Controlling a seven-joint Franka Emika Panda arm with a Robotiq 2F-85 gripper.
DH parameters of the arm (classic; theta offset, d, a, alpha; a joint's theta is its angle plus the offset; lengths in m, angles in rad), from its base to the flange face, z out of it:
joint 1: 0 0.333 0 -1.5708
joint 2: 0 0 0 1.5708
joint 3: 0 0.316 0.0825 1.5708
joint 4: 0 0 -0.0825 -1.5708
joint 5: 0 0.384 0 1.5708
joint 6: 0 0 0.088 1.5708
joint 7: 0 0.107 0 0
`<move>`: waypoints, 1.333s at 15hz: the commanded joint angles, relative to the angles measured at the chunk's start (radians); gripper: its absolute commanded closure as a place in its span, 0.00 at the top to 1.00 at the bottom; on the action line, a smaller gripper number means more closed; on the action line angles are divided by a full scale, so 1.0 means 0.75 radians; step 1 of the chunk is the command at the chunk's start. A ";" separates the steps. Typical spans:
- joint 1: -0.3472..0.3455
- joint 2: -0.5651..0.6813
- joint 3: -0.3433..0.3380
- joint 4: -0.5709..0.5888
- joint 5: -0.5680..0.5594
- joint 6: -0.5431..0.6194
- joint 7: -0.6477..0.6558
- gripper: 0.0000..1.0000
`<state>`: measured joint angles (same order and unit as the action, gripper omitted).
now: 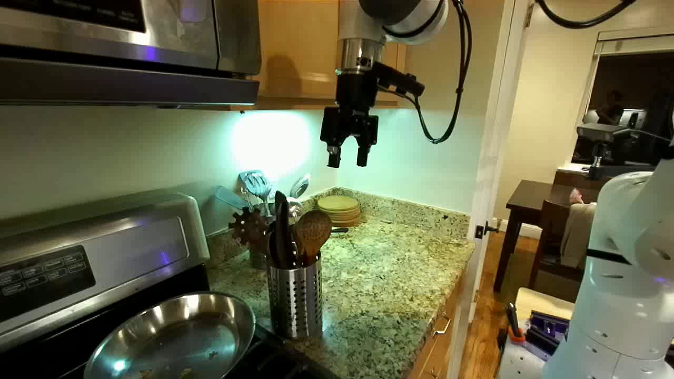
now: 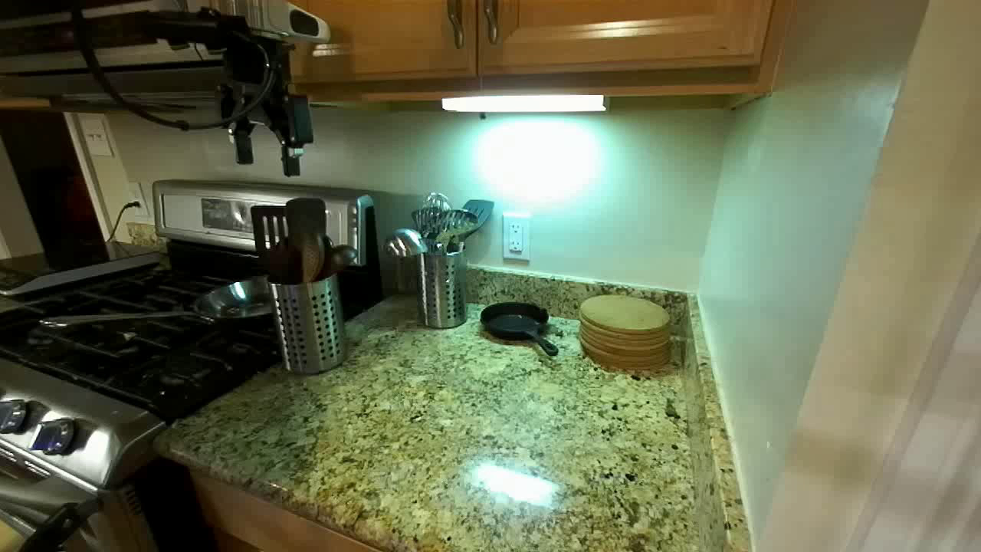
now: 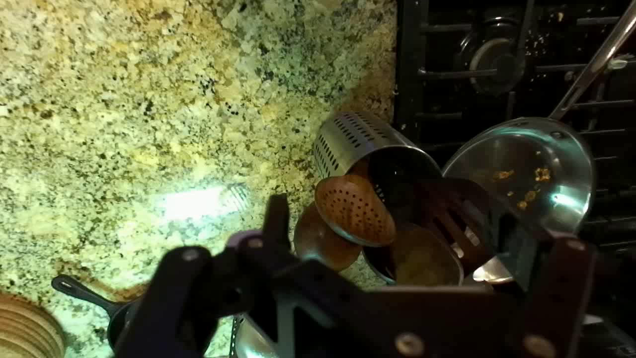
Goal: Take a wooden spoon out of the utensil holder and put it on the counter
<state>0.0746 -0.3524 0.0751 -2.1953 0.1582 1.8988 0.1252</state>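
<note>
Several stacked discs (image 2: 625, 337), perhaps wooden, share the speckled counter (image 2: 475, 414) with the utensil holder (image 2: 310, 330); the gripper (image 1: 348, 160) hangs higher, fingers parted; beyond the doorframe (image 1: 495, 137), a dark table (image 1: 534, 195).

The lower handle of the wooden spoon (image 1: 314, 230) is concealed within the utensil holder (image 1: 296, 301), its end unverified. In the wrist view, the gripper (image 3: 392, 219) obstructs most of the black skillet (image 3: 95, 299), the stack of round discs (image 3: 27, 329) is cut off by the left and bottom edges, and the steel pan (image 3: 521, 161) has its handle truncated at the right edge. In an exterior view, the rear canister (image 1: 257, 260) stands largely hidden behind the utensil holder and its contents, and lettering on the stove panel (image 1: 46, 281) is too small to read.
</note>
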 commanded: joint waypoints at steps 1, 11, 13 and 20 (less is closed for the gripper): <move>-0.004 0.001 0.003 0.002 0.001 -0.002 -0.001 1.00; -0.011 0.022 0.001 0.000 -0.022 0.029 -0.019 1.00; -0.011 0.043 0.012 0.000 -0.077 0.060 -0.043 1.00; 0.014 0.139 0.014 -0.035 -0.187 0.196 -0.222 1.00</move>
<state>0.0750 -0.2645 0.0909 -2.1980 0.0311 1.9849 0.0255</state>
